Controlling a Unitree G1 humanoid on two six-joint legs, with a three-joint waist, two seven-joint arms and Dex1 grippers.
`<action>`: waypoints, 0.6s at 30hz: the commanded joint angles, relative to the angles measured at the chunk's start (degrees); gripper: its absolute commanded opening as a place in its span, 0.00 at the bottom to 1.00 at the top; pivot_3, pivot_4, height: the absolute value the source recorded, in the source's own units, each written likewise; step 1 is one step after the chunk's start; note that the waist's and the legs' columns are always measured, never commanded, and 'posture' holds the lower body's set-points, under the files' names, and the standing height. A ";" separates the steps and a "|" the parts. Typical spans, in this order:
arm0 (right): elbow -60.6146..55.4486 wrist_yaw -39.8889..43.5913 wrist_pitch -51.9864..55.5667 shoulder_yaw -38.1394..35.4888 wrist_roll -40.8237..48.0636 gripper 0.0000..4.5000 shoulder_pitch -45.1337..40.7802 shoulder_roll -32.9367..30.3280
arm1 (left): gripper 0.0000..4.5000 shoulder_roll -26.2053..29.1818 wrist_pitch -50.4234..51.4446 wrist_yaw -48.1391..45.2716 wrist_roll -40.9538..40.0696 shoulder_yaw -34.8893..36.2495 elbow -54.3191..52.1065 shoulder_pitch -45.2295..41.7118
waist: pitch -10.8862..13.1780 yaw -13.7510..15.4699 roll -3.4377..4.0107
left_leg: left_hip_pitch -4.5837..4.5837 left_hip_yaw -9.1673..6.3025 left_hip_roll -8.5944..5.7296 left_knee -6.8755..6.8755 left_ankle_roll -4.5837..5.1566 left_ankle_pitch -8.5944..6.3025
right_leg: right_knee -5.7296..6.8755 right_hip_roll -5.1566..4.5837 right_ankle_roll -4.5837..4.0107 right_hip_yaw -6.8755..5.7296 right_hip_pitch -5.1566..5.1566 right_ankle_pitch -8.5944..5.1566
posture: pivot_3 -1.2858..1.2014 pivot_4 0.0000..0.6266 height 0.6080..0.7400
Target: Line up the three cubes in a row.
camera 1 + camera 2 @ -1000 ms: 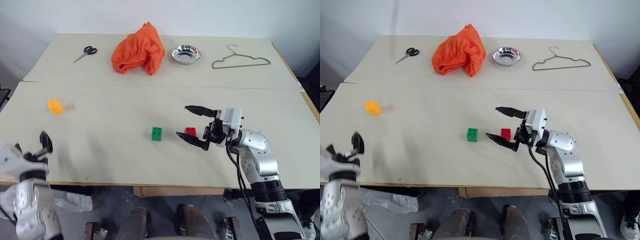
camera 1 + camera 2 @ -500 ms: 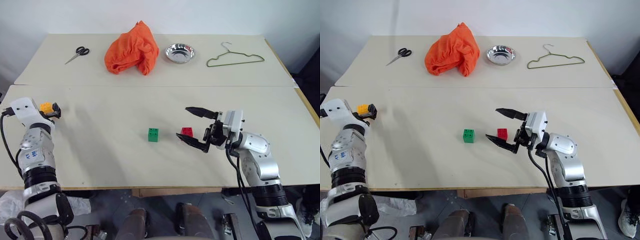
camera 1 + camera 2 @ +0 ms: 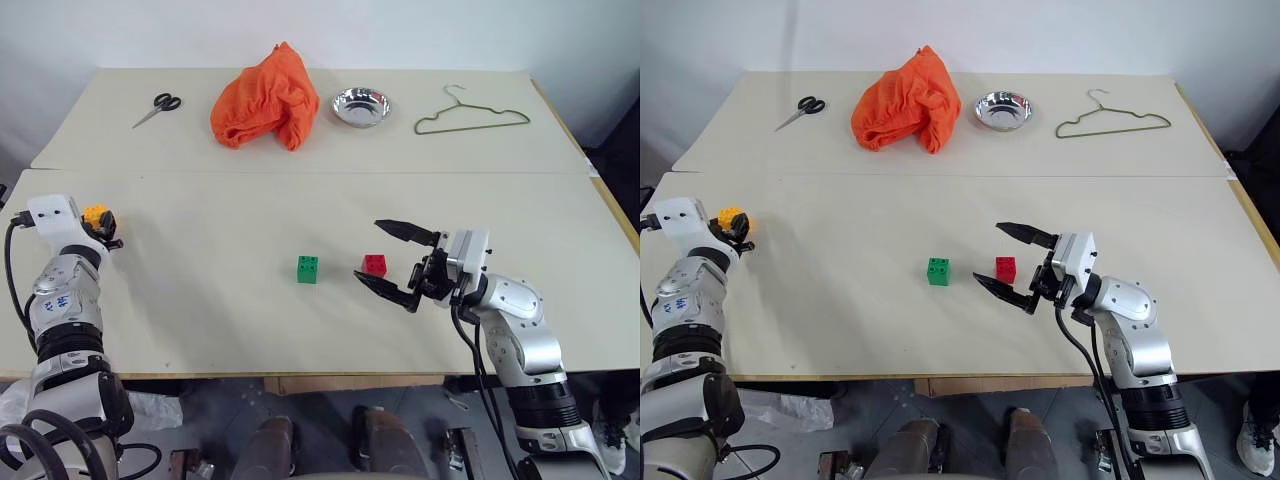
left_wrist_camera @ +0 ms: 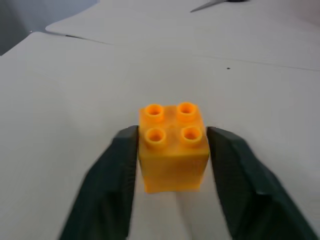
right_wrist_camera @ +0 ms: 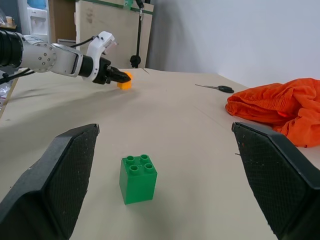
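Note:
At the table's far left the orange-yellow cube [image 3: 94, 213] sits on the tabletop, and my left gripper [image 3: 101, 224] is shut on it. In the left wrist view both black fingers [image 4: 120, 165] press the sides of this cube [image 4: 172, 145]. The green cube [image 3: 308, 268] stands alone near the middle. Just right of it is the red cube [image 3: 375, 264], which lies lower than the spread fingers of my right gripper [image 3: 367, 250], open and not touching it. The right wrist view looks past the green cube [image 5: 138, 178] to the left gripper [image 5: 112, 75].
Along the back of the table lie scissors [image 3: 155, 105], a crumpled orange cloth [image 3: 258, 98], a steel bowl [image 3: 361, 105] and a green wire hanger [image 3: 470, 118]. A seam [image 3: 300, 172] runs across between the two tabletops.
My left arm came up from the table's front edge to the orange-yellow cube and its fingers closed on it. The right gripper stayed open beside the red cube.

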 commanded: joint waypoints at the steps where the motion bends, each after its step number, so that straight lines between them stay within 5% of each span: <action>1: -2.04 0.13 -1.82 -1.04 -0.01 1.00 0.58 -0.85 | 0.33 0.75 -4.87 -7.93 -2.36 0.36 -2.19 0.76 | 0.00 -0.01 0.00 | 0.00 0.00 0.00 0.00 0.00 0.00 | 0.00 0.00 0.00 0.00 0.00 0.00 | 0.52 0.24 1.00; 9: -3.08 -0.55 -2.56 -4.09 -0.19 1.00 3.25 -4.00 | 0.33 7.89 -3.60 -59.81 -16.72 -5.39 -27.92 18.65 | 0.01 -0.47 0.01 | -0.02 -0.03 0.11 -0.05 0.02 -0.03 | -0.14 -0.19 -0.03 0.41 0.04 -0.02 | 0.52 0.24 1.00; 13: -3.49 -0.49 -2.69 -5.34 -0.01 1.00 5.83 -5.40 | 0.33 11.04 -9.11 -73.11 -12.05 -12.97 -22.78 13.69 | 0.04 0.46 0.10 | 0.01 -0.09 0.22 -0.03 -0.09 0.05 | -0.18 -0.11 -0.09 0.39 0.12 -0.05 | 0.52 0.24 1.00; 18: -3.21 -0.01 -3.10 -6.03 -0.17 1.00 7.46 -6.36 | 0.33 7.41 -17.16 -80.93 -5.52 -20.83 -9.31 1.08 | 0.02 1.29 0.14 | 0.09 0.01 0.01 -0.02 0.01 0.14 | -0.06 0.03 -0.05 0.36 0.11 -0.02 | 0.52 0.24 1.00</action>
